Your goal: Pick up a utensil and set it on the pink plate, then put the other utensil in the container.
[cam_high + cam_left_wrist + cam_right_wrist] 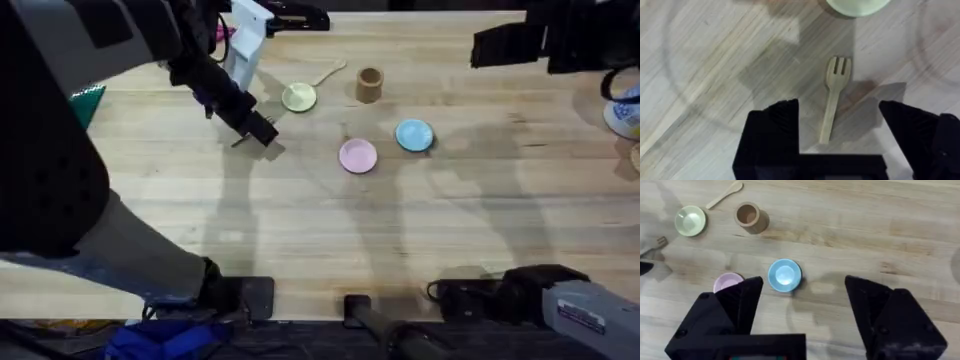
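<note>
Fork lay flat on the worktop, between my left claw's spread fingers, handle end toward me, tines pointing away toward the yellow plate. Long axis ran across the line between the fingertips. Left arm was far nearer. Right claw hung spread, well apart; its view showed pink plate, spoon, cup.

A robotics lab: pale wooden workbench with two arm bases clamped on.
</note>
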You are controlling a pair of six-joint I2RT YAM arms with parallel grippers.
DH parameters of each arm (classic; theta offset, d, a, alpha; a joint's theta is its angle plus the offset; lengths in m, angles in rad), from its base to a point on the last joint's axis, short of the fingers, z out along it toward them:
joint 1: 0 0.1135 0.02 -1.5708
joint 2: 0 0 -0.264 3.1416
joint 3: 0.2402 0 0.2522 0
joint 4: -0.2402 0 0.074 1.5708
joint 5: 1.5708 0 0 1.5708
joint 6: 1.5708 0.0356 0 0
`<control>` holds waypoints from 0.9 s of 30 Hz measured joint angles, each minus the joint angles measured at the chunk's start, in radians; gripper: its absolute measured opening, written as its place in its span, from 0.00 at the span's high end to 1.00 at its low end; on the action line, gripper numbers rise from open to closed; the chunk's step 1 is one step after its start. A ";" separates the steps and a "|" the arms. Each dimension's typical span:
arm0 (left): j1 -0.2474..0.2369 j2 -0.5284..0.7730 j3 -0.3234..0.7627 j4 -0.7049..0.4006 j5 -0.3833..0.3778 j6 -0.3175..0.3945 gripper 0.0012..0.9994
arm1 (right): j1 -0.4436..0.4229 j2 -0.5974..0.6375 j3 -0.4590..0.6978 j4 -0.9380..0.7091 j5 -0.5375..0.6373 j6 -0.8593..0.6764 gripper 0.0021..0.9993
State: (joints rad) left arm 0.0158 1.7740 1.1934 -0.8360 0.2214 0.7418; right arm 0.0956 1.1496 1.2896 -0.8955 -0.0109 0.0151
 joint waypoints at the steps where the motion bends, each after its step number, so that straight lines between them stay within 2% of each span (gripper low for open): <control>1: 0.000 0.006 0.000 0.000 0.000 0.001 0.02 | 0.000 0.000 0.000 0.000 0.000 0.000 0.00; 11: 0.000 0.034 0.006 0.003 0.000 0.010 0.04 | 0.000 0.000 0.000 0.000 0.000 0.000 0.00; 15: 0.001 0.040 0.013 0.003 -0.001 0.010 0.10 | 0.000 0.000 0.000 -0.001 0.000 0.000 0.00; 19: 0.006 0.042 0.013 0.010 -0.004 0.013 0.26 | 0.000 0.000 0.000 -0.001 0.000 0.000 0.00; 23: 0.006 0.044 0.014 0.009 -0.005 0.014 0.36 | 0.000 0.000 0.000 -0.002 0.000 0.000 0.00; 26: 0.006 0.044 0.014 0.005 -0.013 0.015 0.54 | 0.000 0.000 0.000 -0.002 0.000 0.000 0.00; 27: 0.006 0.044 0.014 0.005 -0.017 0.015 0.58 | 0.000 0.000 0.000 -0.002 0.000 0.000 0.00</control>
State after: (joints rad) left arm 0.0223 1.8179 1.2072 -0.8314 0.2046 0.7563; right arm 0.0956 1.1496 1.2896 -0.8971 -0.0109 0.0151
